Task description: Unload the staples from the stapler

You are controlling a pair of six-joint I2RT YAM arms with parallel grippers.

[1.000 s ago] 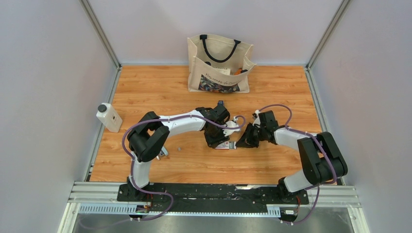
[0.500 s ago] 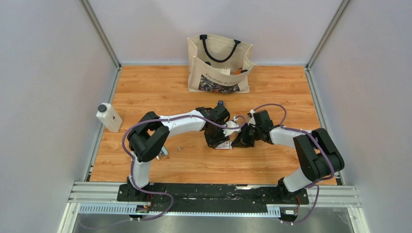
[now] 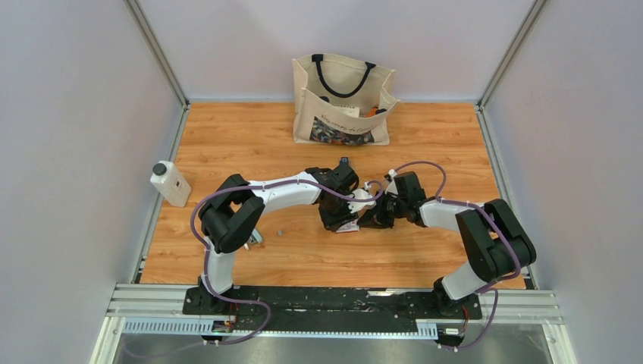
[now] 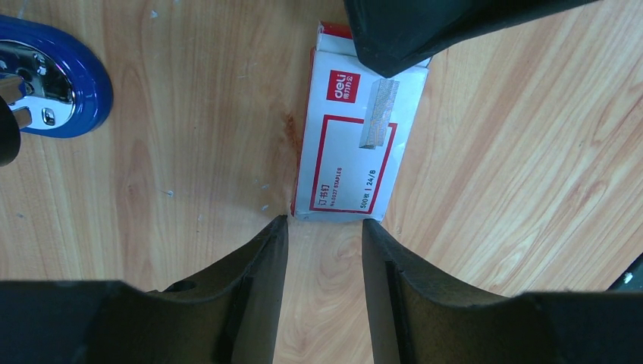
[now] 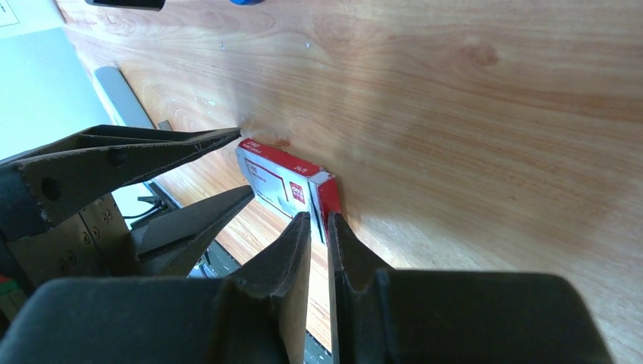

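The left gripper point(image 4: 324, 224), fingers apart, butts the near end of the shut staple box point(image 4: 349, 152), while the right gripper point(image 5: 318, 218), fingers nearly together, noses its red end, pinching or not I cannot tell; likely next is prising it open, with the stapler point(image 4: 53, 83) lying in the left-wrist view's upper left and the tote bag point(image 3: 343, 98) at top centre, contents unclear.

Bright, even light; soft shadows.
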